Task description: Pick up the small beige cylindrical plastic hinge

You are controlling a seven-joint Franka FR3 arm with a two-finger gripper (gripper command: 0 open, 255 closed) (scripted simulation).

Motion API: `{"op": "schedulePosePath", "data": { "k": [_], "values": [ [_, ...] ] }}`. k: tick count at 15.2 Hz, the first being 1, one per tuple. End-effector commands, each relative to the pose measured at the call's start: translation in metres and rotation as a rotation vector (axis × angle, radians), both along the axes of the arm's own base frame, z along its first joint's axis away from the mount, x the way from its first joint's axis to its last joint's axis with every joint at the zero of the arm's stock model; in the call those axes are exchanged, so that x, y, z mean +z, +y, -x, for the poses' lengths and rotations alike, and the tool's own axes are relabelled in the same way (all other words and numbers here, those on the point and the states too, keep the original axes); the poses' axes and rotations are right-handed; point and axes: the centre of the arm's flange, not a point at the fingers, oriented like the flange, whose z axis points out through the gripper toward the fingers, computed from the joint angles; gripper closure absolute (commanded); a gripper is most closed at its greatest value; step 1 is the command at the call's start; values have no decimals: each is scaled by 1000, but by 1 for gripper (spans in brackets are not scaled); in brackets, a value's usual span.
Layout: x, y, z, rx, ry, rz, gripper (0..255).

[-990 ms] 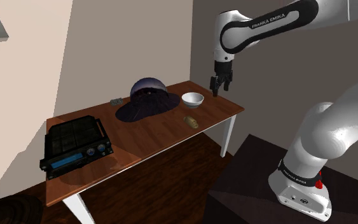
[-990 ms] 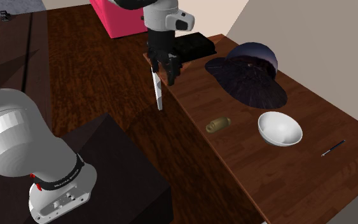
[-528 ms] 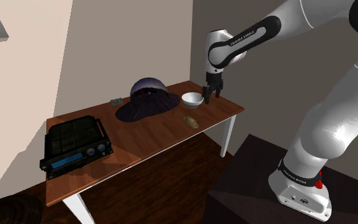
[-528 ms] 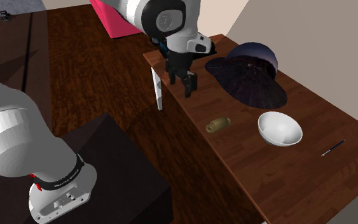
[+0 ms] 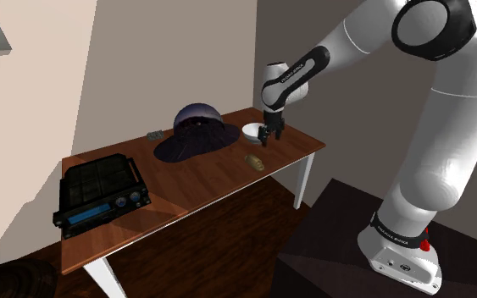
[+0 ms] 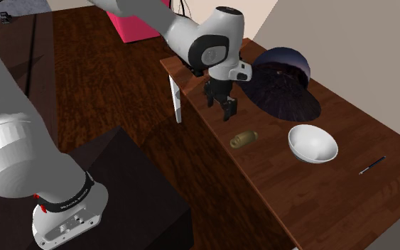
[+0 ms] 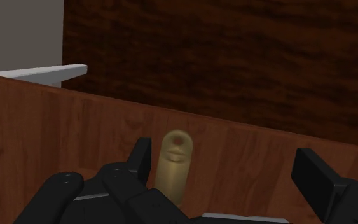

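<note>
The hinge [image 5: 254, 161] is a small tan cylinder lying on its side on the brown wooden table [image 5: 202, 179], near the table's front edge. In the second exterior view my gripper [image 6: 228, 111] hangs a little above the table, just up and left of the hinge [image 6: 244, 138]. My gripper [image 5: 266, 135] points down in front of the white bowl. In the wrist view the gripper [image 7: 225, 172] is open. There the hinge [image 7: 173, 167] lies below it, close to one finger [image 7: 139, 159] and far from the other.
A white bowl [image 6: 312, 143] and a dark brimmed hat [image 6: 280, 82] sit behind the hinge. A black device [image 5: 101, 193] lies at the table's far end. A thin pen [image 6: 372, 165] rests near the wall. The table edge [image 6: 212, 131] runs close beside the hinge.
The arm has swung in over the table and lowered. My gripper went from beyond the table's edge down to just above the hinge.
</note>
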Motion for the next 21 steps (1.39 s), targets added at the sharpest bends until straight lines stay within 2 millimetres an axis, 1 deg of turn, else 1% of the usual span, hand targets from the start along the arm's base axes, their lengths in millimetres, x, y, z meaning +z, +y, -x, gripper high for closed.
{"op": "schedulePosePath", "data": {
  "k": [1,16,17,21],
  "values": [
    [-19,-11,-17,-4,-5,0,0],
    [-164,-67,-135,-30,-36,-6,0],
    [-164,-67,-135,-30,-36,-6,0],
    [-185,-67,-135,-30,-36,-6,0]
  ]
}}
